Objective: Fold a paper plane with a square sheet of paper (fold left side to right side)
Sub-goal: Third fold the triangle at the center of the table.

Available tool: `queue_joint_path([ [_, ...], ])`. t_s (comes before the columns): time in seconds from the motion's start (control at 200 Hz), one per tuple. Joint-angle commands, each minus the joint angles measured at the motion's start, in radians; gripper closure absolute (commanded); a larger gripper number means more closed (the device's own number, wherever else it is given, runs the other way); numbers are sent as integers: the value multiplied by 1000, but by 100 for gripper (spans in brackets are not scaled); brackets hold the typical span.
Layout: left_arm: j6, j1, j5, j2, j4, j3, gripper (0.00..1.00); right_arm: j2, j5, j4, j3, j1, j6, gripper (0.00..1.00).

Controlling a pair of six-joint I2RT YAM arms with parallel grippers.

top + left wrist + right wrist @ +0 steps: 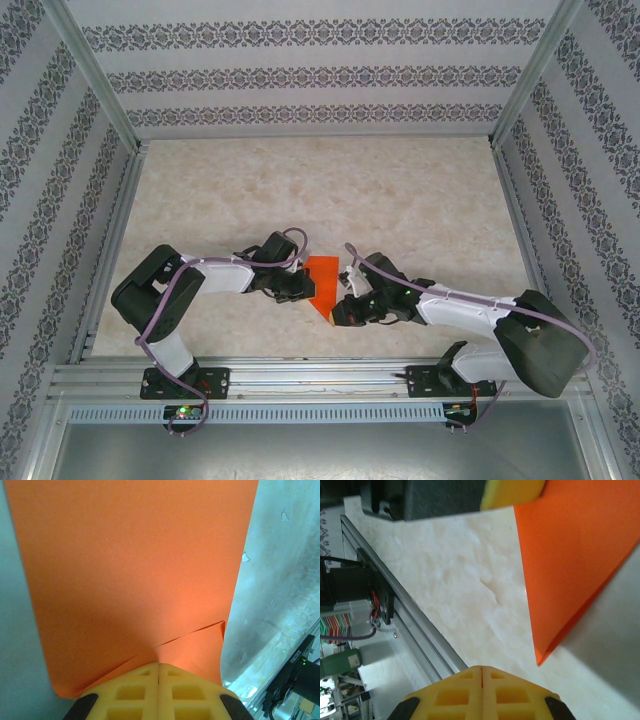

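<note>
Sheet of paper partly folded, no plane yet.
Left tool pinches the doubled sheet; right tool, closed and empty, sits beside its pointed corner. More folds likely remain.

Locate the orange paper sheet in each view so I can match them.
Top external: thin orange-red paper sheet at lower centre, between left claw and right claw.
Left wrist: across the upper and middle frame, lower edge in the shut left claw.
Right wrist: upper right, pointed corner hanging down.
Shared landmark: aluminium rail along the near edge.
</note>
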Motion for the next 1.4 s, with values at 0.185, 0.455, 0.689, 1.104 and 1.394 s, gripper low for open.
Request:
queue_joint_path([
  [0.185, -11, 0, -48, 43, -43, -10, 95, 148, 96, 42, 104, 5, 14, 100],
  [0.455, -12, -1, -44, 46, -42, -3, 95, 242, 109, 13, 131, 14, 10, 100],
  [0.689, -19, 0, -32, 19, -38, 7, 92, 279, 162, -62, 135, 22, 10, 100],
  [1.104, -68, -1, -45, -193, 89, -125, 91, 309, 314, -232, 168, 47, 11, 100],
  [1.394, -130, -31, -2, -202, 312, -212, 94, 335, 358, -269, 183, 62, 19, 100],
])
